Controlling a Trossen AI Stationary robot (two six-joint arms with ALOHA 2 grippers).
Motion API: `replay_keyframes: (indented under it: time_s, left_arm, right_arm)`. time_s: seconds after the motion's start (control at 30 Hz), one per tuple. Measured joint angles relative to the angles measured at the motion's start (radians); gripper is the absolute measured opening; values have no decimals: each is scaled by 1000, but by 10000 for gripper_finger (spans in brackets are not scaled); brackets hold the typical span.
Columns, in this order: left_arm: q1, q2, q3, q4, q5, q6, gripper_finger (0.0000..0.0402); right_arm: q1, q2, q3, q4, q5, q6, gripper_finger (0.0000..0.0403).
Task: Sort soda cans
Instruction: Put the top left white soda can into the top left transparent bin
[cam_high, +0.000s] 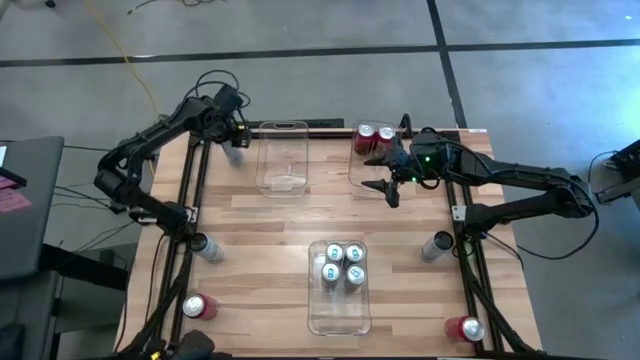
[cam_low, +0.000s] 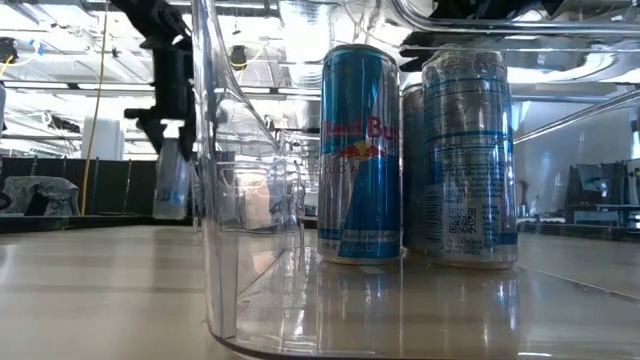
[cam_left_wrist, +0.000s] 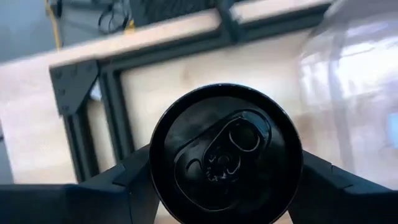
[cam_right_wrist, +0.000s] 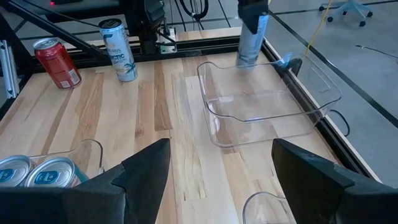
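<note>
The left tool hangs over the far left part of the worktop, just beside the empty clear bin that sits at the far edge. Its fingers pinch a pale slim can from both sides; in the left wrist view the can's dark top fills the gap between them. In the low view the can hangs upright, and whether its base touches the wood cannot be told.

The right tool hovers over the far right part of the worktop, above the near end of a second clear bin, with its fingers spread and nothing between them. Two red cans stand at the far end of that bin.

A third clear bin lies at the middle of the near edge and holds four pale silver-blue cans, grouped in its far half.

Four more cans stand just inside the dark rails along the sides: a pale can and a red can along the left edge, a grey can and a red can along the right edge.
</note>
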Motion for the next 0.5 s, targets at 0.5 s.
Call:
replay_keyframes:
  time_s: [0.5]
  left_arm:
    - [-203,4,319,-63,-18,-13,255]
  right_arm:
    - [0,0,0,-3,0,0,299]
